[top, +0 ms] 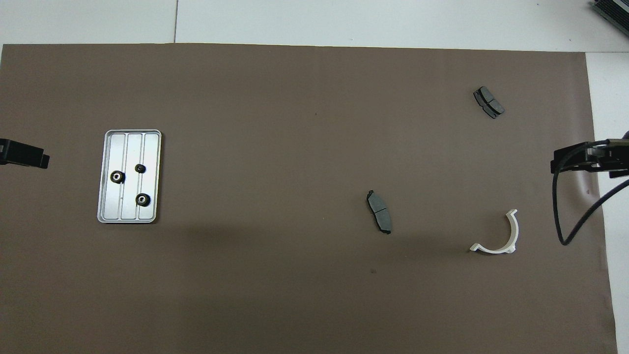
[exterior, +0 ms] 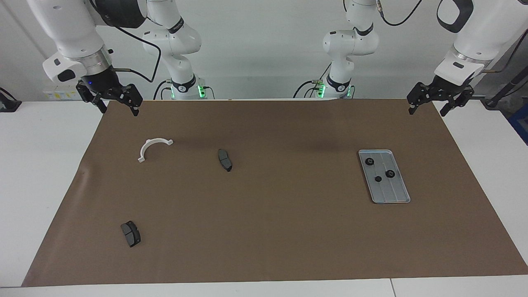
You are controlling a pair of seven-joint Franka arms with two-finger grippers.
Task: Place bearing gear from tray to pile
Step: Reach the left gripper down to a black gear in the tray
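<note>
The silver tray (exterior: 392, 194) lies on the brown mat toward the left arm's end; it also shows in the overhead view (top: 113, 147). Three small black bearing gears lie in it: two larger ones (exterior: 370, 161) (exterior: 390, 173) and a smaller one (exterior: 378, 179). The pile is scattered toward the right arm's end: a white half-ring bracket (exterior: 153, 148), one dark brake pad (exterior: 225, 159) near the mat's middle, and another (exterior: 130, 233) farther from the robots. My left gripper (exterior: 428, 109) hangs open and empty over the mat's corner. My right gripper (exterior: 119, 109) hangs open and empty over the mat's other corner by the robots.
The brown mat (exterior: 280, 231) covers most of the white table (exterior: 41, 185). A black cable (top: 565, 221) hangs from the right arm's wrist beside the bracket (top: 499, 236). Both arms wait raised at the robots' edge of the mat.
</note>
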